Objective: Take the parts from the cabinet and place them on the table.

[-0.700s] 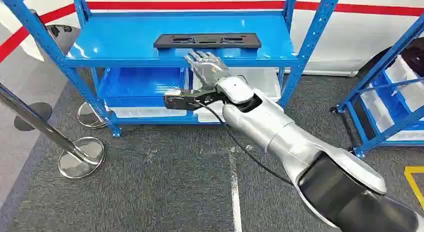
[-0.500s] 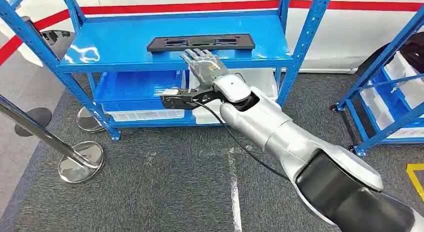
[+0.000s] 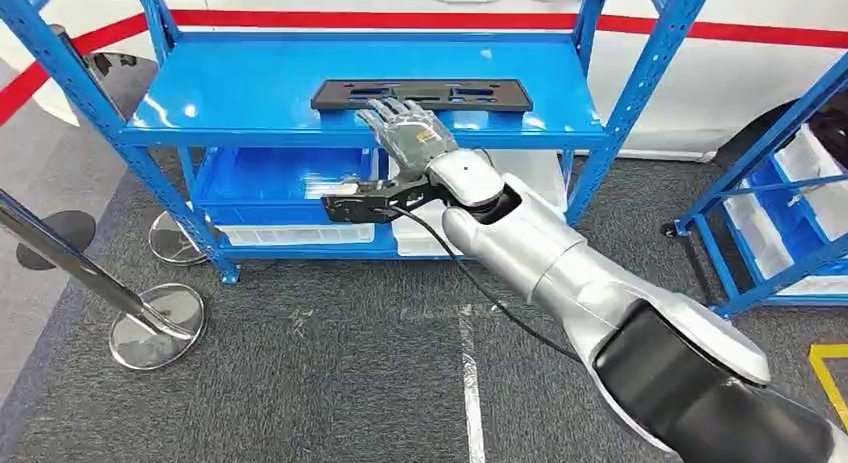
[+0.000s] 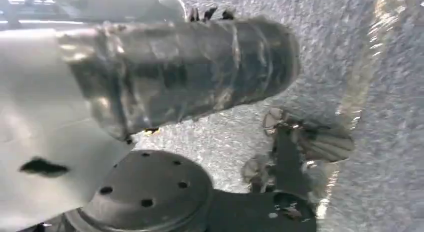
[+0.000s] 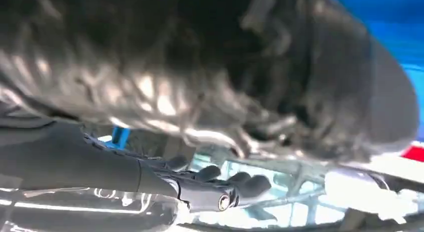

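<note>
The robot's right hand [image 3: 408,135], silver with translucent grey fingers, reaches out flat toward the blue metal shelving rack [image 3: 250,88], its fingers apart and extended, holding nothing. The fingertips lie at the front edge of the rack's top shelf, just short of the long flat black plastic part [image 3: 421,94], a slotted panel lying lengthwise on that shelf. Whether the fingertips touch the part cannot be told from the head view; they appear just beside its near edge. In the right wrist view the dark fingers [image 5: 235,184] show stretched out with the shelf's blue beyond them, but the picture is too blurred to settle contact.

The left hand [image 4: 300,142] hangs over grey speckled floor; the blur there does not let its opening be judged.

Relative to the black part, the rack's lower shelf sits beneath, carrying white plastic bins [image 3: 290,230]. A chrome stanchion post [image 3: 150,323] stands on the grey carpet well off to the part's left, and a second blue rack [image 3: 780,213] stands to its right.

The risks lie mostly in the part's shape. It is thin and lies flush on a smooth painted shelf, so fingers coming in level may push it backward instead of getting under or around it, sliding it deeper or skewing it. It is also long; a grip near one spot off its middle would likely let it tip and slip out when lifted. The shelf's front lip sits just under the palm and could block the hand if it dips low.
</note>
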Tool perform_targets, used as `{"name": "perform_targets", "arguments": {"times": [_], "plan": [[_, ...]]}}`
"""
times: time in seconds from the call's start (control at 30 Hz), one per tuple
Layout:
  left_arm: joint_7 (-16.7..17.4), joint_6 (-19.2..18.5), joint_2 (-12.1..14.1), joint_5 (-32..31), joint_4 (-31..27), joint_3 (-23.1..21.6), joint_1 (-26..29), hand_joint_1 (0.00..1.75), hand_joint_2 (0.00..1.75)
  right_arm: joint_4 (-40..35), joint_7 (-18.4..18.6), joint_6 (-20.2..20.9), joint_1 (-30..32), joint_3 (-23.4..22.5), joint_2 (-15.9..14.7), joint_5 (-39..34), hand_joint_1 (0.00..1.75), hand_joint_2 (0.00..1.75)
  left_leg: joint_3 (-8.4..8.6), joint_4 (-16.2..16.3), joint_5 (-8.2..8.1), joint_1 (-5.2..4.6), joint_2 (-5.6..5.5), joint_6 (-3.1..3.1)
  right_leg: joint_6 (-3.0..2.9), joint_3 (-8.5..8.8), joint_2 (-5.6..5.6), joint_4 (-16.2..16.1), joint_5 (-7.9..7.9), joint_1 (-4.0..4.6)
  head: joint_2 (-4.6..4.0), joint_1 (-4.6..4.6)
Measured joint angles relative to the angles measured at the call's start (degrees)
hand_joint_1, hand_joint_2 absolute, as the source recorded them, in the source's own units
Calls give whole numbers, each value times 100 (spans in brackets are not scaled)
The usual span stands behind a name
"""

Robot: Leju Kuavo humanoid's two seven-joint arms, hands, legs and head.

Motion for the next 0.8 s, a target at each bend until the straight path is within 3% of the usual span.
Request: {"name": "perform_targets", "arguments": {"times": [0.03, 0.07, 0.1, 0.17, 0.23, 0.33, 0.4, 0.43, 0.53, 0.57, 0.6, 0.67, 0.7, 0.73, 0.77, 0.8], "plan": [[0, 0, 2, 0, 0, 0, -12, 0, 0, 0, 0, 0, 27, 0, -7, 0, 0, 0, 19, 9, -24, -3, -7, 5, 8, -232, 0, 315, -26, -7, 0, 2], [0, 0, 2, 0, 0, 0, -10, 0, 0, 0, 0, 2, 44, 2, -13, 0, 0, 0, 51, 17, -56, -3, -19, -2, 7, -315, -1, 324, 98, -13, 0, 0], [0, 0, 2, 0, 0, 0, -2, 0, 0, 0, 0, 2, 48, 2, -15, 0, 0, 0, 94, 29, -93, -3, -22, -10, 1, -255, -1, 88, 329, -16, 0, 2], [-2, -7, 0, 0, 0, 0, 16, 0, 0, 0, 0, 13, 23, 2, -15, 0, 0, 0, 206, 70, -198, -1, -27, -42, -36, 167, -12, -974, 1022, -18, 0, 0], [-9, -17, -2, 2, 0, 0, -2, 0, 0, 2, -2, 42, -1, 2, -24, 0, 0, 0, 188, 141, -278, -43, -39, -111, -62, 388, -7, -1372, 1003, 23, 0, -4], [-9, -20, -2, 2, 0, 0, -14, 0, 0, 2, 2, 92, 22, 2, -31, -11, 0, 0, 198, 84, -285, -17, -33, -188, -123, 383, 24, -1414, 937, 40, 0, 13], [-2, -20, 11, 2, 0, 0, 3, 0, 0, 0, 2, 114, -2, 2, -22, -20, 0, 0, 178, 199, -389, -14, -15, -257, -180, 469, 26, -1479, 927, -26, 0, -2], [2, -20, 9, 2, 0, 0, -2, 0, 0, 0, 2, 122, -19, 2, -20, -22, 0, 0, 35, 504, -543, -6, -5, -282, -207, 504, 20, -1490, 911, -34, 0, -39], [4, -20, 9, 2, 0, 0, -4, 0, 0, 2, 2, 188, 8, 2, -22, -28, 0, 0, -728, 1830, -973, 9, -5, -336, -244, 570, 6, -1488, 849, -26, 0, -46], [0, -17, 9, 2, 0, 0, -1, 0, 0, 2, 2, 210, 25, 2, -22, -28, 0, 0, -881, 1982, -902, 11, -4, -348, -242, 596, 8, -1485, 825, -26, 0, -44], [0, -20, 9, 4, 0, 0, 3, 0, 0, 2, 2, 225, 33, 4, -22, -28, 0, 0, -877, 1829, -694, 16, -3, -350, -240, 633, 16, -1483, 800, -27, 0, -44], [0, -20, 17, 20, 0, 0, 18, 0, 0, 4, 17, 238, 11, 4, -22, -28, 0, 0, -511, 847, -3, 18, -1, -327, -217, 733, 36, -1471, 728, -36, 0, -46], [0, -20, 20, 26, 0, 0, 16, 0, 0, 4, 18, 243, -6, 4, -22, -28, 0, 0, -316, 305, 247, 19, 5, -307, -192, 779, 39, -1471, 687, -38, 0, -46], [0, -22, 17, 33, 0, 0, 12, 0, 0, 9, 17, 256, -26, 4, -29, -28, 0, 0, -214, 259, 142, -25, -7, -297, -161, 774, 46, -1482, 673, 1, 0, -37], [0, -22, 17, 35, 0, 0, 6, 0, 0, 13, 17, 280, -42, 4, -29, -28, 0, 0, -167, 79, 86, -34, -9, -244, -140, 754, 51, -1473, 666, -1, 0, -55], [7, -22, 17, 35, 0, 0, -8, 0, 0, 18, 20, 295, -39, 4, -31, -26, 0, 0, -187, 127, 88, -40, -9, -213, -112, 751, 47, -1496, 681, -4, 0, -42]]}}
